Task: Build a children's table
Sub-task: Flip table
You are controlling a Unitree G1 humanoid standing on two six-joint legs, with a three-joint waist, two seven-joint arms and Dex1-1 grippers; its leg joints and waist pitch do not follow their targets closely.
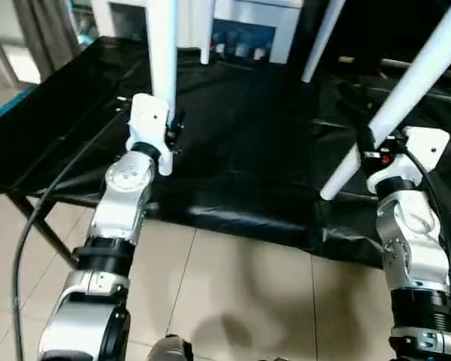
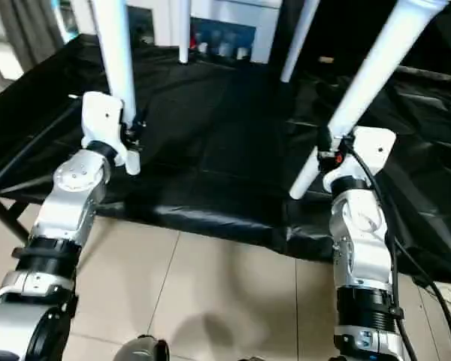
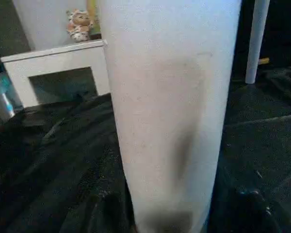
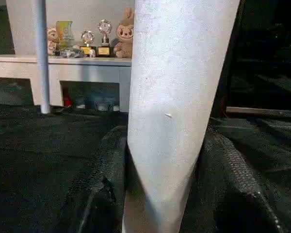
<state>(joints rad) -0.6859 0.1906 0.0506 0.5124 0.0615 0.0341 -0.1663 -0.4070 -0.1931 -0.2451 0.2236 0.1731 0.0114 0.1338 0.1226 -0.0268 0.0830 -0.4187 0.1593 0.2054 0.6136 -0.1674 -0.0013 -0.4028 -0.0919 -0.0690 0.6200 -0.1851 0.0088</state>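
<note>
Four white tubular legs of the children's table rise out of the top of the head views. My left gripper (image 1: pixel 170 134) is shut on the near left leg (image 1: pixel 162 60), which stands almost upright; the left wrist view shows that leg (image 3: pixel 169 97) between the dark fingers (image 3: pixel 101 209). My right gripper (image 1: pixel 373 147) is shut on the near right leg (image 1: pixel 415 81), which slants down to the left, its lower end (image 1: pixel 328 191) over the black cloth. The right wrist view shows this leg (image 4: pixel 174 97) between the textured fingers (image 4: pixel 233 189). Two far legs (image 1: pixel 208 30) (image 1: pixel 325 37) stand further back.
A black cloth (image 1: pixel 240 150) covers the work surface, whose front edge runs near my forearms. A white cabinet (image 4: pixel 63 65) with trophies and plush toys (image 4: pixel 125 39) stands at the back. Tiled floor (image 1: pixel 233 286) lies below. A black cable (image 1: pixel 37 210) hangs at the left.
</note>
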